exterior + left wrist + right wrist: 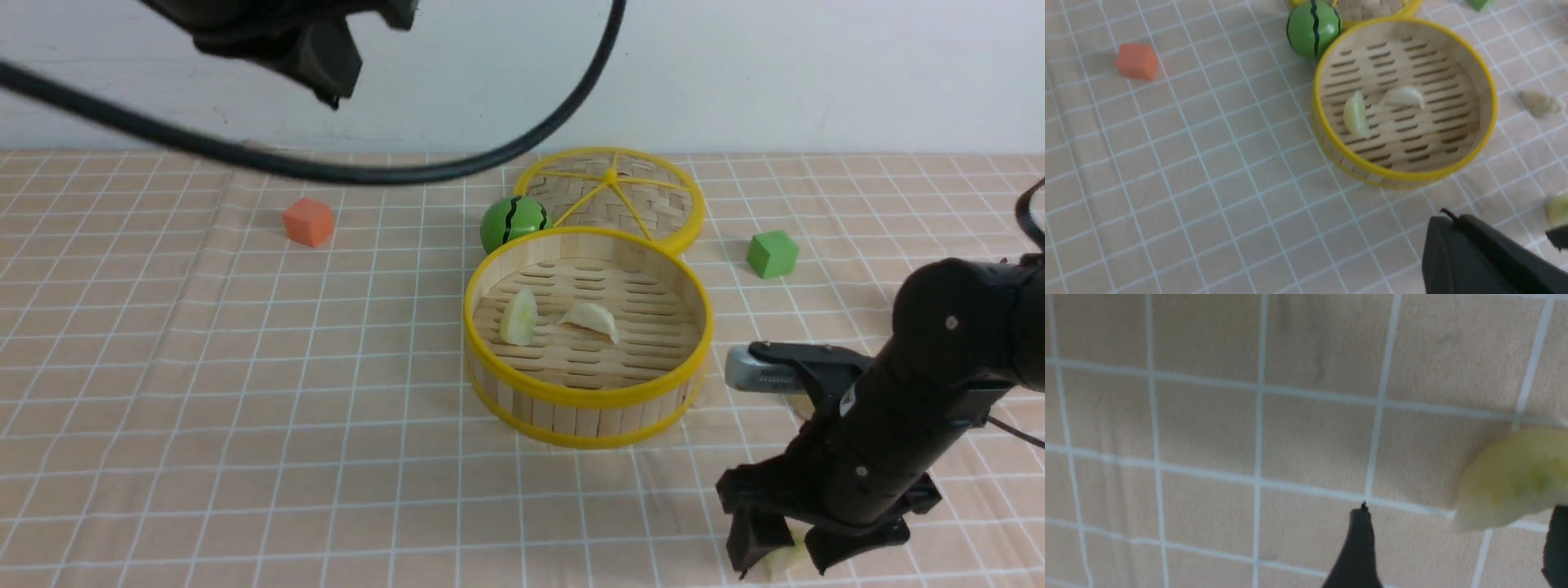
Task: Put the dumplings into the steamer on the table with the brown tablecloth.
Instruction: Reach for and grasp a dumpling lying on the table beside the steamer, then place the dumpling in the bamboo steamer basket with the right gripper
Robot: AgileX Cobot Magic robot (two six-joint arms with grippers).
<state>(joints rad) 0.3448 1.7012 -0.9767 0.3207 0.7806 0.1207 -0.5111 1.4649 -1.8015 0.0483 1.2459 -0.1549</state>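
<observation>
The steamer (588, 398) stands mid-table on the brown tablecloth (245, 367), with two pale dumplings (519, 317) (589, 320) lying on its slatted floor. My right gripper (780, 559) is down at the cloth near the front right, open, its fingers either side of a greenish dumpling (788, 558) that rests on the cloth. In the right wrist view that dumpling (1515, 477) lies just ahead of the gap of the right gripper (1457, 539). A further dumpling (1539, 104) lies right of the steamer (1396, 173). My left gripper (1447, 216) hangs high, shut and empty.
The woven lid (612, 196) leans behind the steamer with a green striped ball (513, 222) beside it. An orange cube (309, 222) sits at the back left and a green cube (771, 253) at the back right. A black cable (326, 167) crosses the upper view.
</observation>
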